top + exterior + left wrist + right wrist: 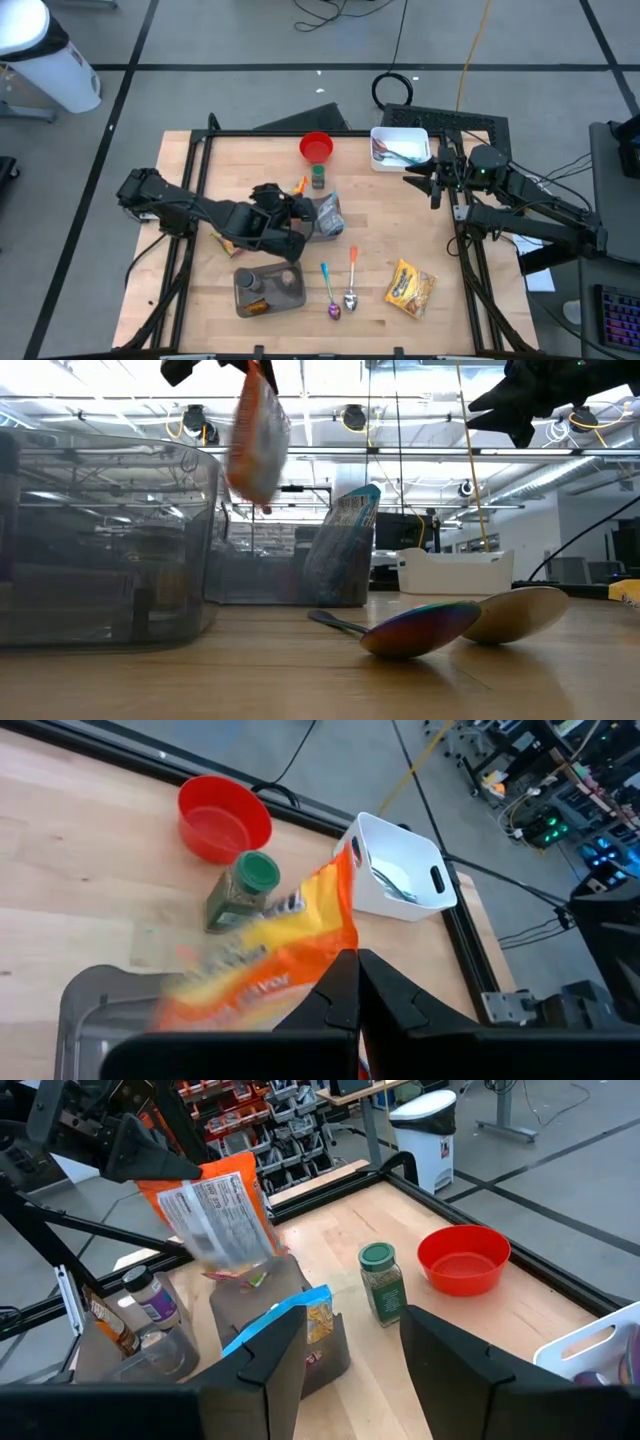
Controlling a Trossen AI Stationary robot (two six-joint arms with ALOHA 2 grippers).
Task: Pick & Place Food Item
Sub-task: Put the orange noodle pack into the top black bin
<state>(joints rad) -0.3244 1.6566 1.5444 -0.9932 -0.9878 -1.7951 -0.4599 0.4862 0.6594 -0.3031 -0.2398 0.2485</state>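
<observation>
Snack packet pinched aloft at frame centre

No print on the packet (262, 958) was legible. My left pincer (291, 208) was pressed together on the orange packet's edge, hanging it above the worktop (400, 220) near the clear bin (322, 215). My left arm reached in high from the left; my right pincer (437, 178) hovered half spread, holding nothing, at upper right.
</observation>
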